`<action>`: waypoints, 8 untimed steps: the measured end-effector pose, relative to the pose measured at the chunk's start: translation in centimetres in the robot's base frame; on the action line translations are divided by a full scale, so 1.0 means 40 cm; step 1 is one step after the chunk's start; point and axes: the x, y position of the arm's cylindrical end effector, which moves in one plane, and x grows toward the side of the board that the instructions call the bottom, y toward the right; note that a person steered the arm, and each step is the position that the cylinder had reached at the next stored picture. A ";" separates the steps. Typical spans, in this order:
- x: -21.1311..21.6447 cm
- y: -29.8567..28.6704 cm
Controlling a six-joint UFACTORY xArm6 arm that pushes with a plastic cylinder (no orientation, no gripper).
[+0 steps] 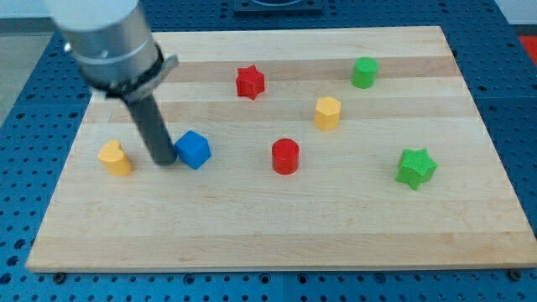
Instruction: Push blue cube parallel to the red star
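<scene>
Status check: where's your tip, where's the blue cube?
My tip against blue cube's left side. Red star up-right of it. Path between clear.

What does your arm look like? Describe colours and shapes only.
A broad silvery-grey cylindrical housing with a dark band and a small grey bracket at its lower edge. Below it, a straight, dark grey, matte rod narrows down to my tip. No cables or markings show.
</scene>
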 end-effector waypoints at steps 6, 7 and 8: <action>-0.054 -0.100; -0.038 -0.036; -0.034 0.077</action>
